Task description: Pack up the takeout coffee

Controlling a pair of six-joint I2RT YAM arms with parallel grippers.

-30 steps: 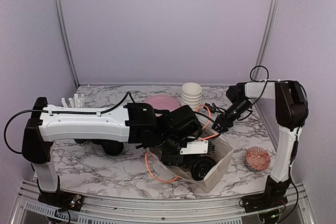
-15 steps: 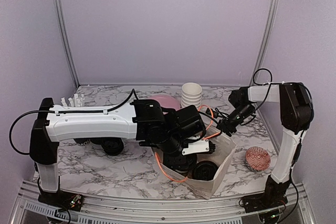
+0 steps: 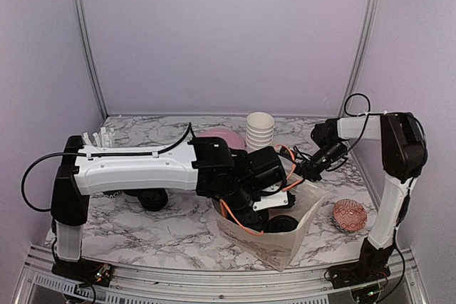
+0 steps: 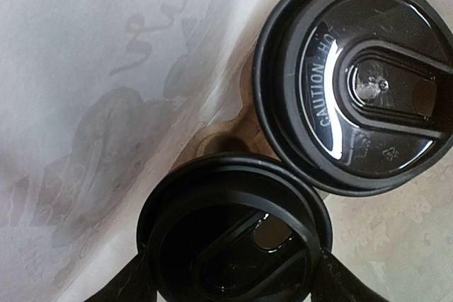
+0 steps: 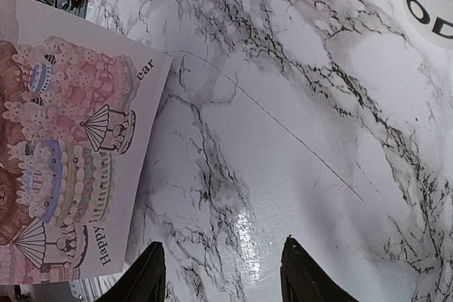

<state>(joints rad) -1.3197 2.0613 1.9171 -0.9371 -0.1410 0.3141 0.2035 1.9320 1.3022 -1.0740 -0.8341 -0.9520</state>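
A white paper bag [image 3: 302, 233] with orange handles [image 3: 235, 220] stands at centre right. My left gripper [image 3: 265, 206] reaches down into it, shut on a takeout coffee cup whose black lid [image 4: 233, 235] sits between the fingers [image 4: 338, 284]. A second coffee cup, lid [image 4: 357, 79] up, stands beside it inside the bag [image 4: 106, 68], its lid [image 3: 283, 223] also showing from above. A stack of black lids [image 3: 152, 199] rests on the table under the left arm. My right gripper [image 3: 299, 170] hovers open at the bag's far rim, over bare marble [image 5: 283, 139], nothing between its fingers.
A stack of white cups [image 3: 260, 129] and a pink bowl [image 3: 221, 138] stand behind the bag. A cup of wrapped straws [image 3: 100, 137] is at back left. A red patterned bowl [image 3: 350, 214] lies right of the bag. The bag's printed side [image 5: 64, 139] shows beside the right gripper [image 5: 223, 274].
My left arm has pushed right and deeper into the bag with the cup. The bag has shifted right and stands more upright. The right gripper has barely moved.
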